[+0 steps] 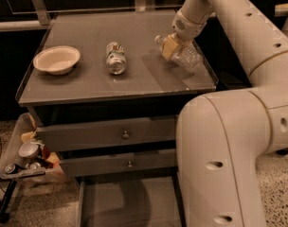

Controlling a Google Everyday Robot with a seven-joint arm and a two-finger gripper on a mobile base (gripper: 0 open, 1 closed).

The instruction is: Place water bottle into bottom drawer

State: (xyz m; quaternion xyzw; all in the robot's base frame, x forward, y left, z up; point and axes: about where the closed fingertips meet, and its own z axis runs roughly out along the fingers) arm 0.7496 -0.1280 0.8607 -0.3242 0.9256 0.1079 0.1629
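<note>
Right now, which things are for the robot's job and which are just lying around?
For the job: water bottle on the tabletop's right side; gripper, at the bottle's cap end; bottom drawer, pulled open.
Just lying about: metal can, pale bowl, both upper drawers, floor bin of clutter.

Cream, yellow-padded claw [174,48], right rear of the grey desk [87,86], clasps the clear, pale-capped water bottle [188,59] — can [115,58] silver, green-red label — bowl [57,59] off-white.
</note>
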